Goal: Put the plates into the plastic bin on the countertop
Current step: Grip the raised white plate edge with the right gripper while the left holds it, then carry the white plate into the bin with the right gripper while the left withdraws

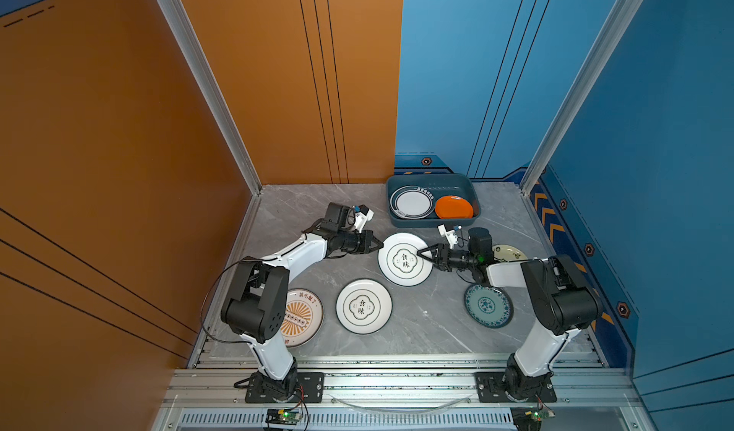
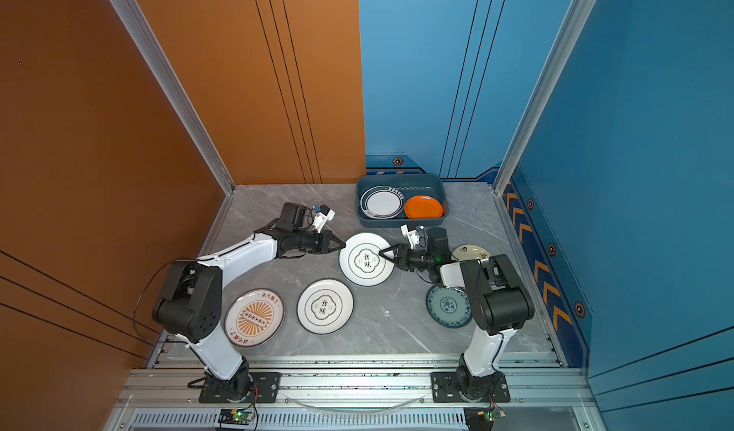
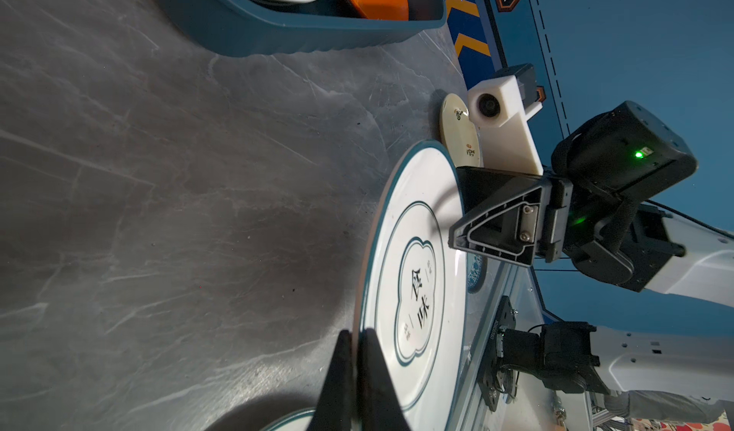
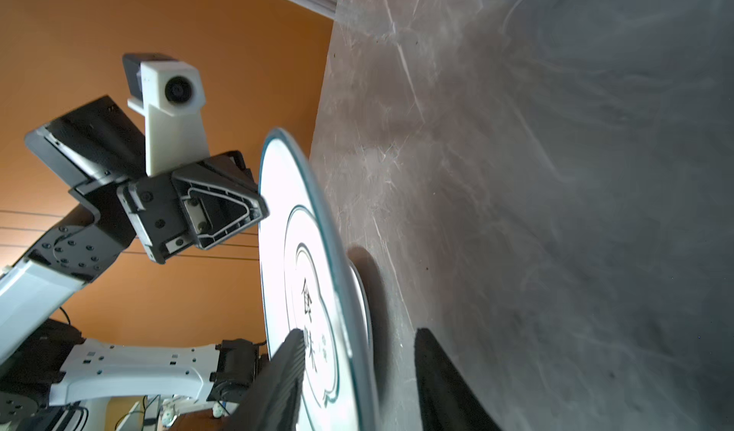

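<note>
Left hand (image 1: 380, 245): slanting down, pinching plate (image 1: 397, 276) rim.
Right hand (image 1: 419, 253): jaws parted astride opposite rim.
Hidden: cream plate (image 1: 511, 252), partly behind arm.

An orange wall panel (image 1: 119, 131) closes the left side; blue wall panels (image 1: 476, 71) stand far and right — orange chevrons (image 1: 549, 213) run along the right one's foot. A slotted grille (image 1: 357, 419) lies nearest.

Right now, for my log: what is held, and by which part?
The farther white round plate with green emblem, pinched at its rim by the left gripper; the right gripper straddles the opposite rim, open.
</note>
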Robot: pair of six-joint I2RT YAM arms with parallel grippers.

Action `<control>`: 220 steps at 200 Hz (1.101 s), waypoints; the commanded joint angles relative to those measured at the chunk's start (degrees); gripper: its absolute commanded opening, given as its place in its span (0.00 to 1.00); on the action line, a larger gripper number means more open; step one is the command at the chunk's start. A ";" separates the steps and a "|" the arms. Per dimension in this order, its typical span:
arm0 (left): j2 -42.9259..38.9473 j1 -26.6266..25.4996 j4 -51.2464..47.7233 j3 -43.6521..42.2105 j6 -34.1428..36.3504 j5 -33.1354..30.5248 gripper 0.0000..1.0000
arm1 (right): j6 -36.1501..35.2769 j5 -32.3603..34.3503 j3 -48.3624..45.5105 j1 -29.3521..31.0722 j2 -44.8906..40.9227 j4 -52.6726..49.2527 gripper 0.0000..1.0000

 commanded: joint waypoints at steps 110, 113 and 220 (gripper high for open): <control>-1.08 0.53 -0.71 1.81 0.47 -2.23 0.18 | -3.83 -1.80 6.08 3.31 -2.34 -10.60 0.06; -1.19 0.49 -0.71 1.75 0.51 -2.41 0.21 | -4.00 -1.41 6.35 3.24 -2.55 -11.32 0.05; -14.96 0.82 4.72 -9.60 0.78 -15.71 0.98 | -11.22 19.67 26.62 -4.59 -4.82 -40.04 0.00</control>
